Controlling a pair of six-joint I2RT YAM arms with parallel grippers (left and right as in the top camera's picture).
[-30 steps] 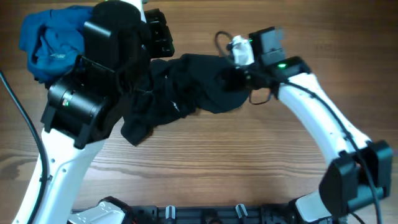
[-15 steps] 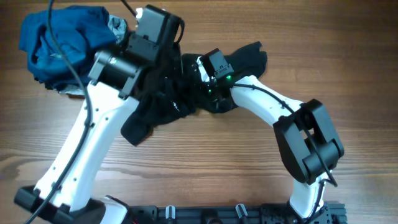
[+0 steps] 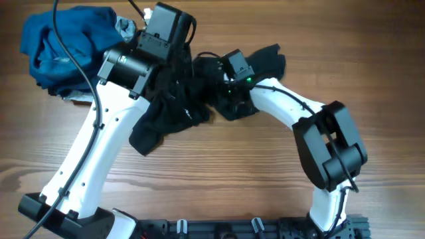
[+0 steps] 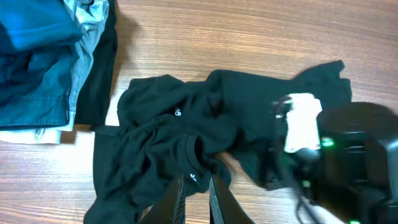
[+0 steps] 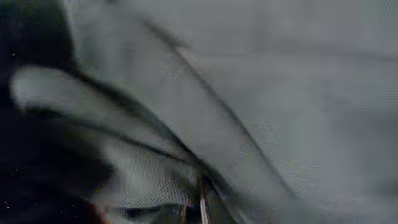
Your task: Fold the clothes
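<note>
lying in a floppy heap near 12 o'clock on the worktop (image 3: pixel 265 172), the black shirt (image 3: pixel 179 113) is soft and light, so it will sag and bunch. pinch a hem or shoulder edge. left claw (image 4: pixel 196 186) is nearly closed over it; holding cloth? too hard to see. right claw (image 3: pixel 219 89) is closed tight, sunk in the cloth.

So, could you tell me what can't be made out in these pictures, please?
- Right gripper: overhead, lost in the shirt beneath its own wrist; its wrist view is all blur, so any hold is unclear.
- Left gripper: overhead, hidden under its camera; wrist view, dark fingers on dark cloth, so a grip is unclear.
- Shirt lettering: too small to read anywhere.
</note>
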